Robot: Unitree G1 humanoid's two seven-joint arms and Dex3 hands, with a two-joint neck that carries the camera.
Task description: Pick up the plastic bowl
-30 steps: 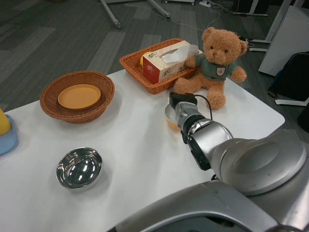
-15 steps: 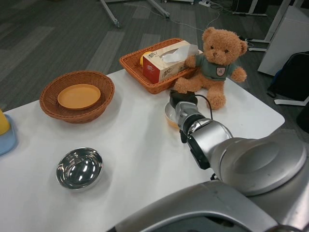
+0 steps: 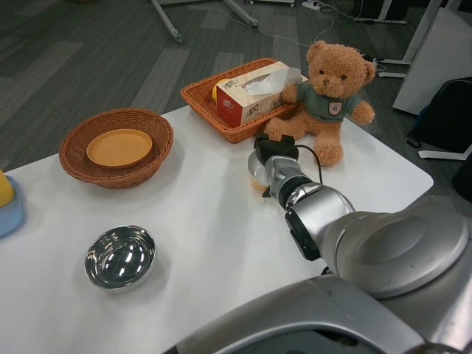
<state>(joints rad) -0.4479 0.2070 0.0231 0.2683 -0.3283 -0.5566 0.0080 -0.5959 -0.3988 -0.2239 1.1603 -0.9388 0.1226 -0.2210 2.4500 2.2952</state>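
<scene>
Plastic bowl (image 3: 256, 171): round, pale rim, orange underside, centre frame, before the plush teddy bear (image 3: 329, 96).
Right hand (image 3: 275, 150): black, over the bowl's far rim; grip cannot be told.
Counter (image 3: 199, 214): smooth white.

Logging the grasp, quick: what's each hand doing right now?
Left hand: not in view.
Right hand: over the plastic bowl beside the teddy bear; grip cannot be told.
</scene>
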